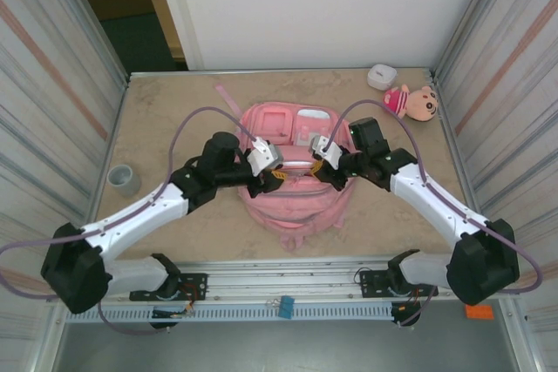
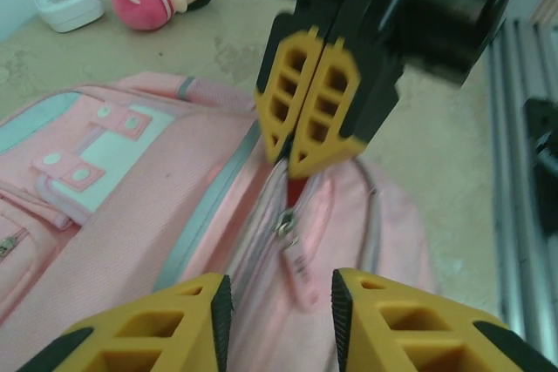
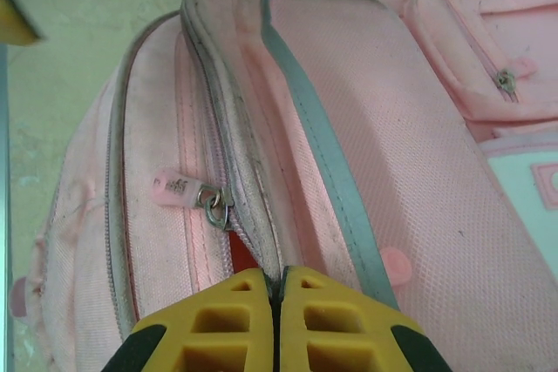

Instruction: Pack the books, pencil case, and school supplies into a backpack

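Note:
The pink backpack (image 1: pixel 292 193) lies flat mid-table, front pockets up. My right gripper (image 3: pixel 279 283) is shut on the pale edge of its main zip opening (image 3: pixel 248 180), just past the zip slider. The pink zip pull (image 3: pixel 174 189) lies to the left, and a red sliver shows inside the slit. In the left wrist view that same right gripper (image 2: pixel 295 156) pinches the seam. My left gripper (image 2: pixel 281 300) hangs open just above the zip pull (image 2: pixel 301 263), touching nothing. From above, the left gripper (image 1: pixel 272 172) and right gripper (image 1: pixel 319 161) face each other over the bag. Books, pencil case and school supplies are out of view.
A plush doll (image 1: pixel 417 102) with a pink striped body and a small white box (image 1: pixel 381 76) sit at the back right corner. A grey cup (image 1: pixel 124 179) stands at the left edge. Ribbed walls close in both sides, and a metal rail (image 1: pixel 288 280) runs along the near edge.

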Controlling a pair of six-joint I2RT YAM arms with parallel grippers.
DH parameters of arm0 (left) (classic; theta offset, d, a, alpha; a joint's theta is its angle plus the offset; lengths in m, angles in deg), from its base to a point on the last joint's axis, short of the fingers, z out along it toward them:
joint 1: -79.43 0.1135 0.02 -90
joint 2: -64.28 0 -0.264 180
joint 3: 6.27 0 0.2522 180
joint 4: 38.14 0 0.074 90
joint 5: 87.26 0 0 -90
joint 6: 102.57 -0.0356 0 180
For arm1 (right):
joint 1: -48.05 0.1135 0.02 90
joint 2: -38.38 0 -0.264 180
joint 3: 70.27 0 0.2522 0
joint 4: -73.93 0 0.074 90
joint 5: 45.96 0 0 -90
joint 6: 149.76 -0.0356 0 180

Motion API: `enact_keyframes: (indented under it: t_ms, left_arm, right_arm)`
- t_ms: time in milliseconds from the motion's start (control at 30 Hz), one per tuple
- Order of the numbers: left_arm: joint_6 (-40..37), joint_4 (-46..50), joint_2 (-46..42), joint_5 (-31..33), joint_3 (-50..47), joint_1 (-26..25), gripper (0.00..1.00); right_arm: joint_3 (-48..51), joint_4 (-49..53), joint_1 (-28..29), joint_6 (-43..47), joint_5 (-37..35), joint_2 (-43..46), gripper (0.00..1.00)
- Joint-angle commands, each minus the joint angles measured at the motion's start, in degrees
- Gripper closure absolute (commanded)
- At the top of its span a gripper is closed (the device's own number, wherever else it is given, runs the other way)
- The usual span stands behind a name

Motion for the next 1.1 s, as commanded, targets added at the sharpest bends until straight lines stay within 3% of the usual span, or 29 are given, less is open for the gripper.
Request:
enact_keyframes:
  t_ms: [0, 133, 333, 733, 800, 900, 1067]
  left_arm:
    - [11.4, 3.7, -2.3, 6.0, -0.4, -2.4, 0.63]
    - [19.0, 3.8, -2.7, 9.6, -2.4, -5.4, 0.62]
    - [22.7, 5.8, 1.0, 14.9, -1.0, -6.0, 0.61]
    - [23.7, 3.7, 9.5, 12.1, 3.2, -6.2, 0.61]
    - [23.6, 3.4, 10.3, 10.5, 4.0, -6.3, 0.65]
    - [23.1, 3.5, 10.4, 9.4, 4.2, -6.4, 0.8]
    - [21.2, 5.3, 7.5, 12.3, 2.8, -6.5, 0.97]
  right_arm:
    - [0.8, -8.1, 0.9, -6.6, 1.0, 3.3, 1.0]
    - [0.6, -8.7, 1.7, -8.3, 0.5, 3.4, 1.0]
    - [0.0, -9.5, 3.2, -8.4, 0.8, 3.3, 1.0]
    - [-1.5, -9.4, 4.3, -8.1, 2.1, 2.1, 1.0]
    - [-1.5, -9.3, 4.3, -8.0, 1.9, 2.0, 1.0]
    - [-1.6, -9.0, 4.2, -7.9, 1.0, 1.7, 1.0]
    - [-1.8, -7.9, 3.4, -7.7, 0.4, 1.0, 1.0]
